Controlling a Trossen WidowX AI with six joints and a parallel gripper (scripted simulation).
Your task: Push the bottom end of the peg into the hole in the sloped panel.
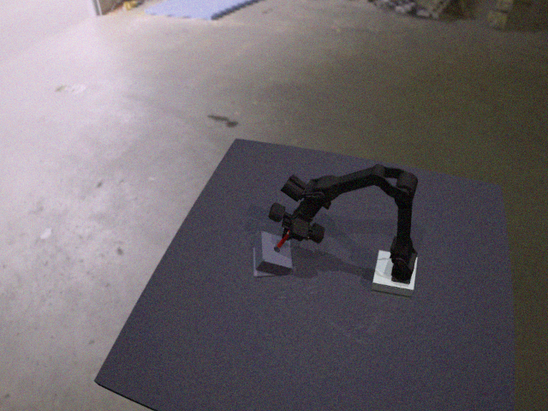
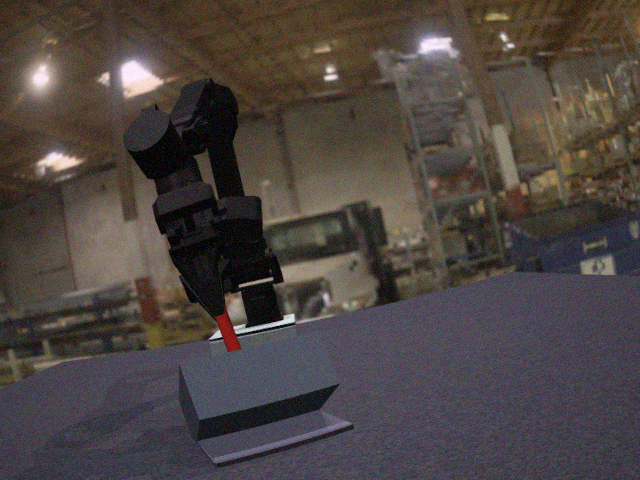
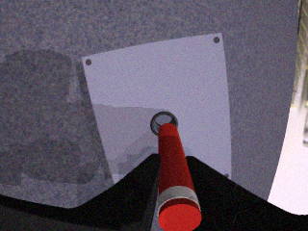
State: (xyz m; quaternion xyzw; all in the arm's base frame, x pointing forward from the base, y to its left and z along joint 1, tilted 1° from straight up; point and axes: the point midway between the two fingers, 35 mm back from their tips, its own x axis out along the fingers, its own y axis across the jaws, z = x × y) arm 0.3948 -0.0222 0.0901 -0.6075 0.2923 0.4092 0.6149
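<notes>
A red round peg [image 1: 282, 240] [image 2: 228, 331] [image 3: 174, 166] with a grey band near its top is held tilted. My gripper [image 1: 288, 231] [image 2: 221, 313] [image 3: 171, 163] is shut on the peg's upper part, above the sloped panel [image 1: 268, 247] [image 2: 258, 377] [image 3: 197, 72]. In the wrist view, the peg's bottom end overlaps the lower edge of the round hole [image 3: 164, 118], and much of the opening shows past it. In the top view the peg's tip is at the hole. Whether the tip has entered is not clear. The exterior view does not show the hole.
The panel's thin base plate [image 1: 261, 275] [image 2: 279, 441] lies on the dark table [image 1: 309, 345] [image 2: 465, 361]. The arm's pale mounting block [image 1: 381, 276] [image 2: 287, 320] stands beyond the panel. The table's left edge runs past the panel in the top view.
</notes>
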